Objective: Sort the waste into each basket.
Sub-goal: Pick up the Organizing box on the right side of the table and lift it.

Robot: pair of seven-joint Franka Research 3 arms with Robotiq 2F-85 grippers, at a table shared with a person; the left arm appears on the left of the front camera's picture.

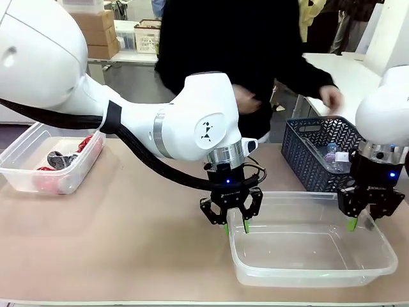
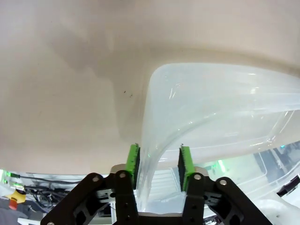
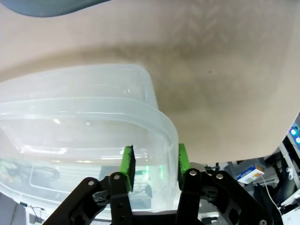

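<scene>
An empty clear basket (image 1: 307, 279) lies at the front right of the table. My left gripper (image 1: 236, 228) is closing on the rim of its left end, and the left wrist view shows the basket (image 2: 211, 93) wall between the gripper's (image 2: 160, 164) green pads. My right gripper (image 1: 358, 224) is shut on the rim of the right end, and the right wrist view shows the basket (image 3: 84, 93) edge between that gripper's (image 3: 154, 164) pads. A second clear basket (image 1: 25, 169) at the far left holds red and dark cans (image 1: 61, 160).
A dark grey mesh basket (image 1: 307, 157) with clear bottles (image 1: 335, 157) stands just behind the right gripper. A person in black stands at the far side, with hands (image 1: 246, 99) above the table. Bare tabletop (image 1: 128, 243) lies between the two clear baskets.
</scene>
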